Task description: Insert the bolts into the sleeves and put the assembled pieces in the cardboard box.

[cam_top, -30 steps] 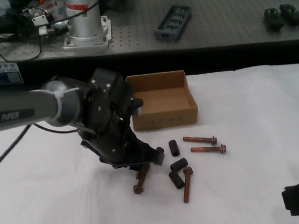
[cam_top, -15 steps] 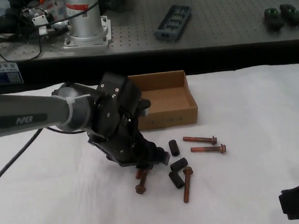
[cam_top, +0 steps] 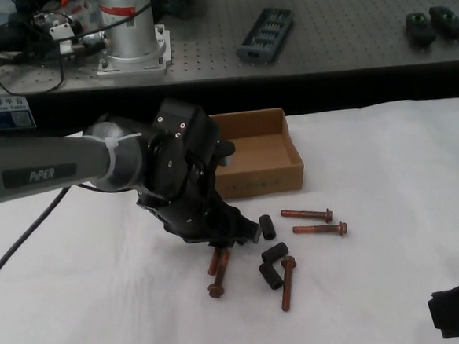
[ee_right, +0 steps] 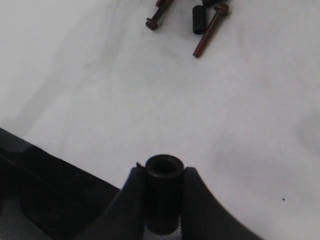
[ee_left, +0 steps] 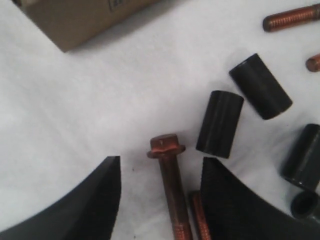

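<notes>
Bolts, sleeves and cardboard box before assembly.
The brown cardboard box [cam_top: 262, 184] sits upright and open-topped. In front of it lie five copper-coloured bolts [cam_top: 306, 214] and four short black sleeves [cam_top: 267, 227], all separate. A fifth sleeve [ee_right: 164, 200] stands clamped in the right gripper [ee_right: 164, 172].

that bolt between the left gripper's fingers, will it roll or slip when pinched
The bolt looks like rigid metal, so it should not flex. Its round shank may roll on the cloth, though the flanged head probably limits that. A second bolt lies right beside it; closing the left gripper could drag that along.
</notes>
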Tool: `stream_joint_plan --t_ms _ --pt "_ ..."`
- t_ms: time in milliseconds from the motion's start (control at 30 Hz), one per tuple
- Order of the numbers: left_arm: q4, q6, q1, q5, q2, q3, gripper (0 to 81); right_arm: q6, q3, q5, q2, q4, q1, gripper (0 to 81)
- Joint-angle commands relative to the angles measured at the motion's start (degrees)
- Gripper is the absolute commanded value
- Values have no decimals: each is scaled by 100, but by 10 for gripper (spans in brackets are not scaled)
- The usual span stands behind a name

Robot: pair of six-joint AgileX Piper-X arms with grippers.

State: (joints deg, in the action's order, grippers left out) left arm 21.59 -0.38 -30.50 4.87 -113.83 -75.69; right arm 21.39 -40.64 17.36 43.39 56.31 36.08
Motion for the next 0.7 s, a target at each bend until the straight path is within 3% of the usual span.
stream_joint_plan --t_ms 0,433,533,667 --pt "59 196 -17 -154 13 -51 369 -62 -6 93 -51 -9 10 19" --pt "-96 254 -5 -219 -270 -51 366 -89 -6 164 -51 -9 10 19" --pt "-145 254 -5 -218 -274 -51 324 -89 -6 164 -51 -9 10 19" --pt "-244 355 -5 -201 -274 -51 207 -133 -6 163 -51 -9 10 19"
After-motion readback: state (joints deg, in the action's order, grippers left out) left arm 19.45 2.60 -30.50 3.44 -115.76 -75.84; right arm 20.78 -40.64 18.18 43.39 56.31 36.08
